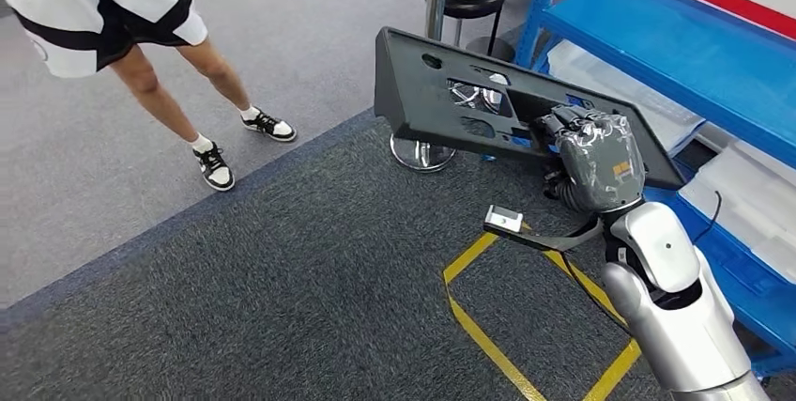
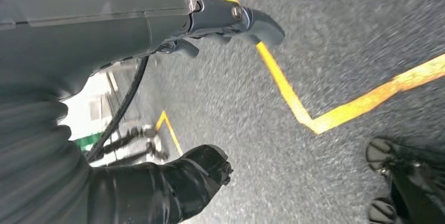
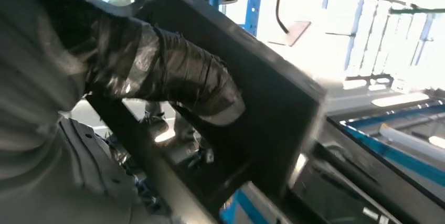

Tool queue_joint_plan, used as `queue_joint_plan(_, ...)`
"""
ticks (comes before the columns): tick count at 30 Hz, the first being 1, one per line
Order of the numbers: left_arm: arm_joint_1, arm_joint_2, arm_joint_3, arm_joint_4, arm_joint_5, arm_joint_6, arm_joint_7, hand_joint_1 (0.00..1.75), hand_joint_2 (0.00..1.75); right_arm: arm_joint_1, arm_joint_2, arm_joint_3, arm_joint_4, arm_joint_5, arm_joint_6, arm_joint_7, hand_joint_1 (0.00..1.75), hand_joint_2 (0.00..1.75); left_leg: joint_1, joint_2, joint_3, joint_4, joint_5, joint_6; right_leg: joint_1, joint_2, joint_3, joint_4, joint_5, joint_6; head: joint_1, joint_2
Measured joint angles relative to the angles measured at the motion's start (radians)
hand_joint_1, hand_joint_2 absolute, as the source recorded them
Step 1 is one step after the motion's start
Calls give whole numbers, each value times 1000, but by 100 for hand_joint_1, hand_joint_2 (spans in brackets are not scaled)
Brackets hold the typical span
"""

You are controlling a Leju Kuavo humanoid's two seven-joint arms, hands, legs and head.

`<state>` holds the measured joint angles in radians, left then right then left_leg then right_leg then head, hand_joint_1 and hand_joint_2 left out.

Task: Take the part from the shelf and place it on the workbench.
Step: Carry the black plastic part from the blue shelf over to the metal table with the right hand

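**Part held off the shelf**

Right hand [image 1: 601, 161] grips a long black panel part [image 1: 451, 100], tilted, beside the blue shelf [image 1: 676, 44]. Yellow floor tape [image 1: 488, 335] on dark carpet below. A person's legs [image 1: 178, 91] well apart, upper left.

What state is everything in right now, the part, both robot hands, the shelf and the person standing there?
Black part: lifted clear of the shelf, gripped near its middle, tilted.
Right robot hand: gripping the part.
Left robot hand: holding nothing, hanging over the grey carpet.
Blue shelf: pale trays lying on it.
Person: standing on the floor nearby.
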<state>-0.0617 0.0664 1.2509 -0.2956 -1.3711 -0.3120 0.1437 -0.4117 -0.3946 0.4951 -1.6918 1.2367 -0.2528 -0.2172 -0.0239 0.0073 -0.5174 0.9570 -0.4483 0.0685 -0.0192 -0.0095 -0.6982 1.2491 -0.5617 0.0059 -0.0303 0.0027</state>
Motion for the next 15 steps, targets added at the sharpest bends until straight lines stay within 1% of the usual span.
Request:
queue_joint_plan(1,1,-1,1,0,0,0,0,0,175,0,0,2,0,0,0,0,175,175,0,-14,-9,8,1,-1,-1,5,-14,40,-12,3,0,0)
queue_joint_plan(2,3,-2,2,0,-1,-1,-1,0,175,0,-1,4,0,0,0,1,175,175,1,-29,-18,18,2,-2,-1,7,-12,47,-6,6,0,0)
queue_joint_plan(3,3,-3,2,0,-1,-2,-3,0,175,0,-1,6,0,0,0,1,175,175,2,-44,-27,30,1,-4,-2,9,7,17,17,7,0,0)
queue_joint_plan(4,4,-5,3,0,-3,-3,-6,0,175,-1,-1,8,0,0,0,2,175,175,4,-59,-34,43,-2,-7,-5,18,39,-41,48,8,0,0)
queue_joint_plan(5,5,-6,3,0,-5,-3,-10,0,175,-2,-1,10,0,0,0,3,175,175,5,-73,-44,57,-6,-11,-7,39,70,-97,68,8,0,0)
queue_joint_plan(6,5,-6,3,0,-8,-4,-15,0,175,-4,-1,12,0,0,0,4,175,175,6,-86,-56,72,-9,-16,-10,60,91,-141,78,8,-1,0)
queue_joint_plan(7,4,-6,3,0,-12,-4,-19,0,175,-4,-2,14,0,0,0,5,175,175,7,-97,-67,83,-10,-21,-12,77,100,-165,79,7,-1,0)
queue_joint_plan(8,6,-6,2,0,-16,-6,-22,0,175,-5,-3,15,-1,0,0,6,175,175,9,-108,-78,89,-9,-27,-10,84,100,-169,73,5,-1,0)
queue_joint_plan(9,8,-4,2,0,-20,-8,-25,0,175,-8,-4,17,-1,-1,0,7,175,175,11,-120,-86,92,-6,-33,-10,76,99,-173,75,1,-1,0)
queue_joint_plan(10,11,-2,2,0,-24,-10,-27,0,175,-10,-4,18,-2,-1,0,7,175,175,13,-125,-90,93,-5,-38,-10,64,99,-176,77,-4,0,0)
queue_joint_plan(11,13,-1,1,0,-28,-13,-29,0,175,-14,-4,19,-2,-1,0,7,175,175,13,-116,-97,102,-11,-45,-11,52,101,-180,80,-10,-1,0)
queue_joint_plan(12,14,0,0,0,-30,-14,-30,0,175,-18,-4,20,-2,-2,0,8,175,175,13,-94,-110,127,-26,-52,-13,40,103,-185,83,-15,-3,0)
queue_joint_plan(13,14,0,-1,1,-33,-15,-31,0,175,-21,-4,20,-2,-2,0,9,175,175,15,-66,-131,171,-51,-59,-14,26,104,-188,85,-18,-5,0)
queue_joint_plan(14,14,0,-2,1,-34,-16,-32,0,175,-22,-5,20,-3,-2,0,9,175,175,18,-40,-160,232,-82,-67,-13,13,105,-189,85,-20,-6,0)
queue_joint_plan(15,14,0,-3,1,-36,-16,-32,0,175,-23,-5,20,-3,-2,0,10,175,175,23,-25,-191,296,-109,-73,-12,-1,104,-189,85,-20,-6,0)
